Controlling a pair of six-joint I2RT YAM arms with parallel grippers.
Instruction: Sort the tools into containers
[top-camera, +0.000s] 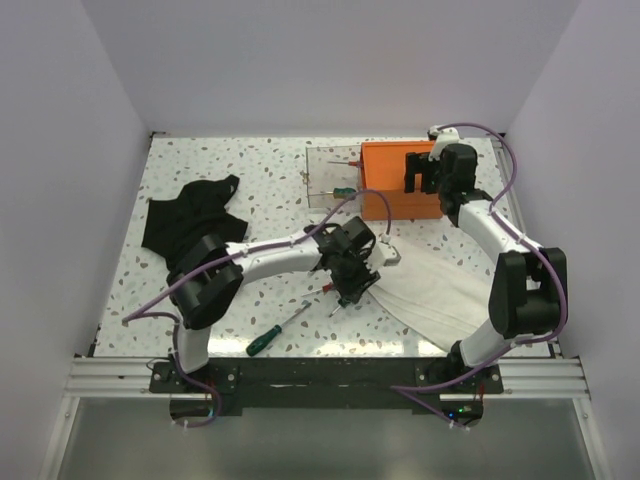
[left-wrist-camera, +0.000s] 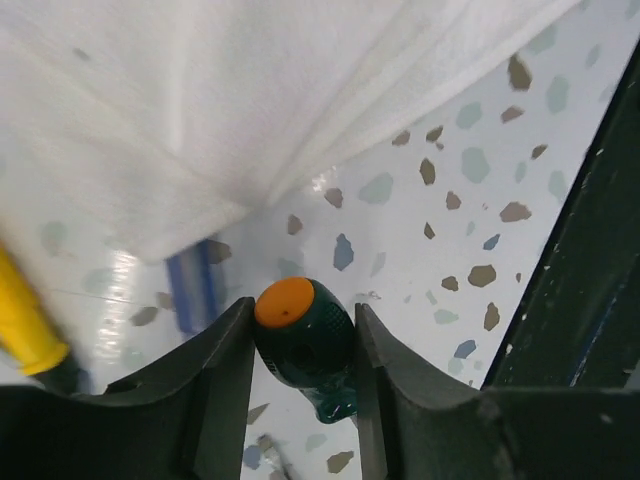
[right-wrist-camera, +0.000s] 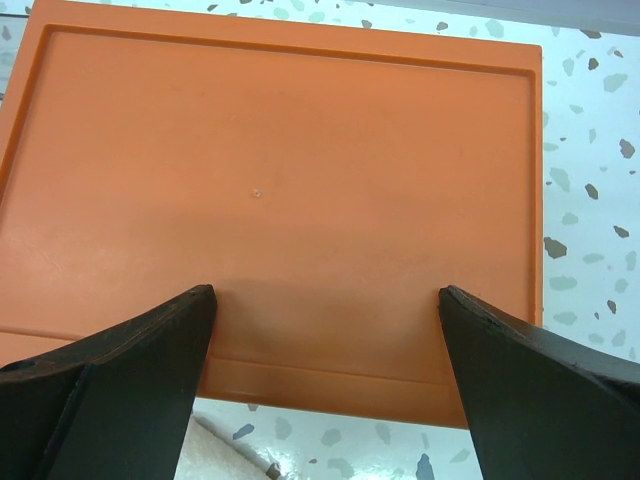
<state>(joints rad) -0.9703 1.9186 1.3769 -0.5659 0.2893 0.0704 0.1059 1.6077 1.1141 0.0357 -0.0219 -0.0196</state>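
Twin white-and-black arms on a silver rail (top-camera: 100, 378), trailing purple cables (top-camera: 150, 303).
Alike in build, left arm (top-camera: 270, 255) and right arm (top-camera: 500, 235): glossy white link shells, bulky matte-black joint housings at shoulder and elbow, black wrist blocks. One thin purple cable looped loosely alongside each, base to wrist. Black base plate (top-camera: 320, 382) across the ribbed aluminium rail. On the left tool (left-wrist-camera: 303, 320), dark fingers (left-wrist-camera: 215, 390) with a faint green cast, smooth and curved on the inner faces; on the right tool (right-wrist-camera: 325, 295), broad black fingers tapering to blunt, rounded tips.
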